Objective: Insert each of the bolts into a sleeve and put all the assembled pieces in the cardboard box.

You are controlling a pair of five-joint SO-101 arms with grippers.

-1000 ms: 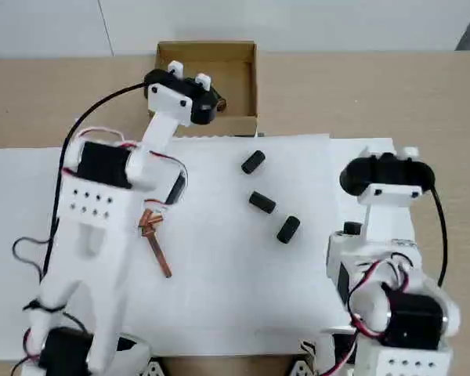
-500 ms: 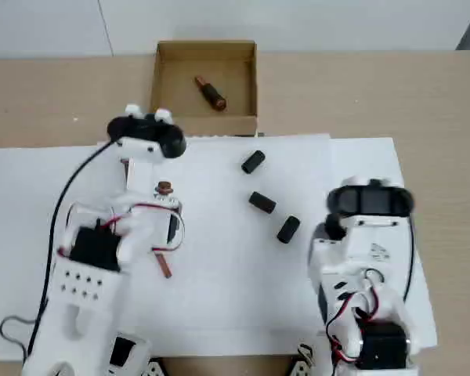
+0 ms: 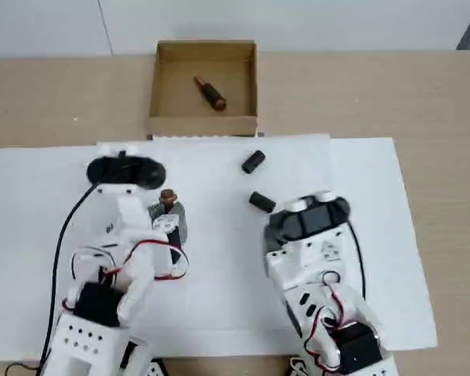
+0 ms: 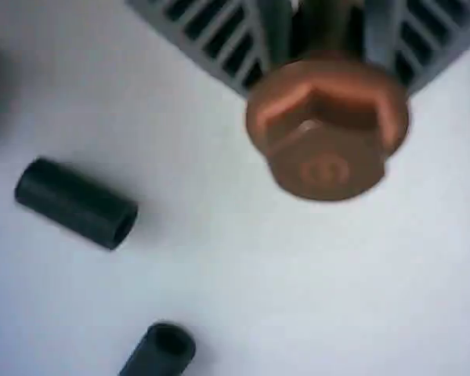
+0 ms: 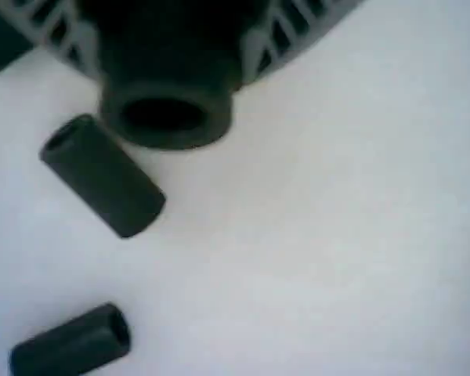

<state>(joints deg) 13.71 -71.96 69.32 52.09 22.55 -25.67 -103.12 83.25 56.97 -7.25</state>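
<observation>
My left gripper (image 3: 169, 213) is shut on a copper bolt (image 3: 168, 196) and holds it upright over the white sheet, left of centre. In the left wrist view the bolt's hex head (image 4: 325, 129) sticks out from between the grey fingers (image 4: 211, 35). My right gripper (image 5: 168, 47) is shut on a black sleeve (image 5: 164, 110), open end outward, just above the sheet. Three more black sleeves (image 3: 253, 162) (image 3: 262, 202) lie on the sheet, two beyond the right arm (image 3: 307, 219) and one under it. The cardboard box (image 3: 164, 86) at the back holds one assembled piece (image 3: 210, 92).
The white sheet (image 3: 219, 298) covers most of the wooden table. The left arm's base and wires (image 3: 133, 262) stand over the sheet's near left. Two of the loose sleeves lie between the two arms and the box.
The left arm has drawn back from the box, leaving the assembled piece inside, and has lifted a bolt off the sheet. The right arm has swung left over the nearest loose sleeve, still holding another.
</observation>
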